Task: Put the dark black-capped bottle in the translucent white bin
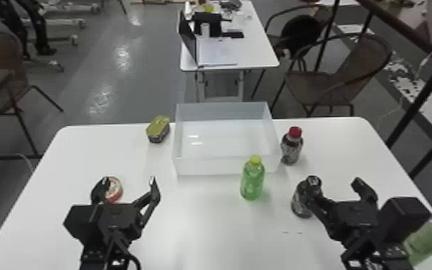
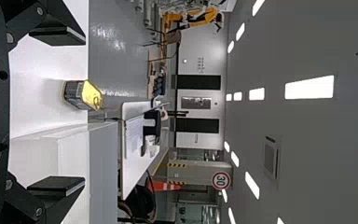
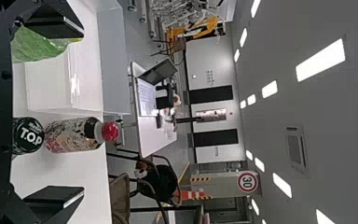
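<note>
Bottle with the black cap (image 1: 300, 201) stands upright just past the right gripper (image 1: 337, 185), whose fingers are spread with nothing between them; I cannot tell whether the left one touches it. Translucent white bin (image 1: 208, 167) sits farther ahead, to that gripper's left, with the green bottle (image 1: 252, 183) nearer. Left gripper (image 1: 128, 181) is also wide apart and empty, its left finger by a round tin (image 1: 116, 190).
</note>
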{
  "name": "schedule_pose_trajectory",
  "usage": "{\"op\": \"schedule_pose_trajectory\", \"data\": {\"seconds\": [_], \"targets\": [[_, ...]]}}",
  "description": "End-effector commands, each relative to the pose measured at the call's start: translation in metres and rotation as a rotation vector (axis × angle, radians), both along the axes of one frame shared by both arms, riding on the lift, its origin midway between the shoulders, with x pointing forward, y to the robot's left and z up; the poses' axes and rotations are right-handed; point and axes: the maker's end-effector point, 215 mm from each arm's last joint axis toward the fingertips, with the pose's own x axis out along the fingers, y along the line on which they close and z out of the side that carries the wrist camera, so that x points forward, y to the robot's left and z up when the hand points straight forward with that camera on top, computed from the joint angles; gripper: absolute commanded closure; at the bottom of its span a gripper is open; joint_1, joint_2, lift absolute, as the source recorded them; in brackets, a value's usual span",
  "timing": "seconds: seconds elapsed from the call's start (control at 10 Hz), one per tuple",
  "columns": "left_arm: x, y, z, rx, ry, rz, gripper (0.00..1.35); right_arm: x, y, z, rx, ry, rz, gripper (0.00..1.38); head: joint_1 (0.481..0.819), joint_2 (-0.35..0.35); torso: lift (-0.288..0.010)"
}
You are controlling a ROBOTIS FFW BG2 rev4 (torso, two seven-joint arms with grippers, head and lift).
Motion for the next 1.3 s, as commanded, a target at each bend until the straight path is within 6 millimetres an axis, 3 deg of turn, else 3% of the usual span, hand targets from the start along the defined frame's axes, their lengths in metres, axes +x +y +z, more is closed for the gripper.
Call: {"op": "schedule_pose_trajectory", "data": {"seconds": [0.0, 0.6, 0.9, 1.2], "targets": [[0.000, 0.001, 0.000, 0.000, -0.001, 0.001, 0.23, 0.000, 0.000, 0.000, 0.000, 0.000, 0.000, 0.11, 0.695, 0.022, -0.037], [-0.001, 0.001, 0.000, -0.001, -0.002, 0.001, 0.23, 0.001, -0.001, 0.000, -0.003, 0.000, -0.003, 0.11, 0.695, 0.022, -0.037], [-0.001, 0.001, 0.001, 0.001, -0.004, -0.002, 0.23, 0.028, -0.024, 0.000, -0.015, -0.011, -0.045, 0.11, 0.695, 0.013, -0.037], [-0.001, 0.001, 0.001, -0.004, -0.004, 0.002, 0.23, 0.023, -0.029, -0.057, 0.044, 0.094, -0.053, 0.11, 0.695, -0.009, -0.037]]}}
